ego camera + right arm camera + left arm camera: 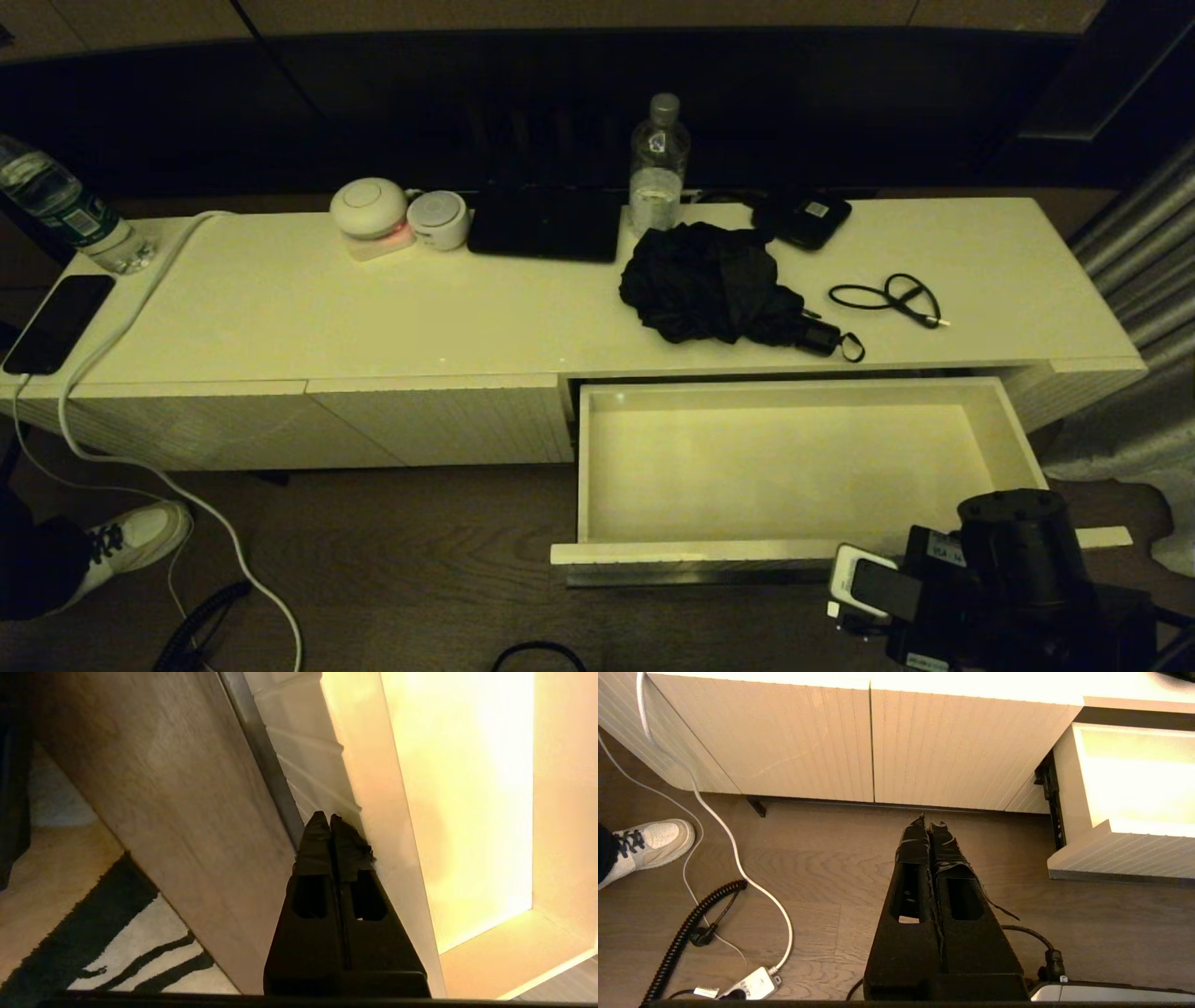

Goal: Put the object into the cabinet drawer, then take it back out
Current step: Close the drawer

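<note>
The cabinet drawer [794, 553] stands pulled out at the cabinet's right half, and its white inside holds nothing. A black folded umbrella [714, 285] lies on the cabinet top just behind it. My right arm [1013, 569] is low at the drawer's front right. In the right wrist view, my right gripper [329, 819] is shut and empty, its tips against the ribbed drawer front [317, 774] beside the dark handle strip [268, 770]. My left gripper [927, 823] is shut on nothing and hangs over the wooden floor before the closed ribbed panels [924, 751].
On the cabinet top are a water bottle [658, 168], a looped black cable [887, 299], a flat black device [546, 224], two round white gadgets [369, 210], a phone [58, 322] and another bottle [65, 210]. A white cord [733, 854] and someone's shoe [649, 842] are on the floor.
</note>
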You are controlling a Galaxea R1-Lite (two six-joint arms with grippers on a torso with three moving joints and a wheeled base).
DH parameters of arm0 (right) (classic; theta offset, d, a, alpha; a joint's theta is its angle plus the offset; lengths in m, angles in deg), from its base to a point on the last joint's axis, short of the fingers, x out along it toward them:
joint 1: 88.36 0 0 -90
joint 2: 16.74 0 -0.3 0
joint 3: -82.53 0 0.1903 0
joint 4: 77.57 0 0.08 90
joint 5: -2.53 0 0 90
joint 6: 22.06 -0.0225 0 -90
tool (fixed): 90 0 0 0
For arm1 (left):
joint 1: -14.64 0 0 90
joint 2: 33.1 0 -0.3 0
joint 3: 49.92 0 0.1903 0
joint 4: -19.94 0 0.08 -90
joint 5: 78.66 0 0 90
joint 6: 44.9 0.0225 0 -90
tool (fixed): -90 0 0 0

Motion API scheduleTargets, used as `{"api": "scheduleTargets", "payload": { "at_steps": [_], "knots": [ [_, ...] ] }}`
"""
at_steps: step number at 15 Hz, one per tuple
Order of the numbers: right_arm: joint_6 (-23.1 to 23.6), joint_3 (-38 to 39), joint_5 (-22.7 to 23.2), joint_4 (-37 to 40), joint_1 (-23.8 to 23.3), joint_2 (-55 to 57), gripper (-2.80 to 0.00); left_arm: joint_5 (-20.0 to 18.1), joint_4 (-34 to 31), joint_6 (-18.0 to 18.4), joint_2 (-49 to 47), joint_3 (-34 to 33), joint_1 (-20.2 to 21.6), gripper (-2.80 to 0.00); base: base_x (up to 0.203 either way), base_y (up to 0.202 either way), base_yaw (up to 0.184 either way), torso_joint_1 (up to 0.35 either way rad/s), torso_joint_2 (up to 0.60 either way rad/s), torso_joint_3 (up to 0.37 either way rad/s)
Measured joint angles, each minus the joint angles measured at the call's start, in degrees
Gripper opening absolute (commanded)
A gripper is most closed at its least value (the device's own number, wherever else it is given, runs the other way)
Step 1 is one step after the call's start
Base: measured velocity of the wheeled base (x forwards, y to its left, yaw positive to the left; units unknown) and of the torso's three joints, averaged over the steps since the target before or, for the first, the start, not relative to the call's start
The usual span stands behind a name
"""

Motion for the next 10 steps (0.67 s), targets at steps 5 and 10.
{"api": "scheduleTargets", "payload": {
  "at_steps": [5,10],
  "knots": [
    [0.08,-0.42,-0.11,-10.04,-0.11,3.58,-2.80,0.00,0.00,0.02,0.00,0.00,-0.05,-2.80,0.000,0.000,0.000,0.000,0.00,0.000],
    [0.16,-3.04,-0.13,-19.68,-0.42,8.54,-2.80,0.00,0.00,0.00,0.00,0.00,-0.02,-2.80,0.000,0.000,0.000,0.000,0.00,0.000]
  ]
}}
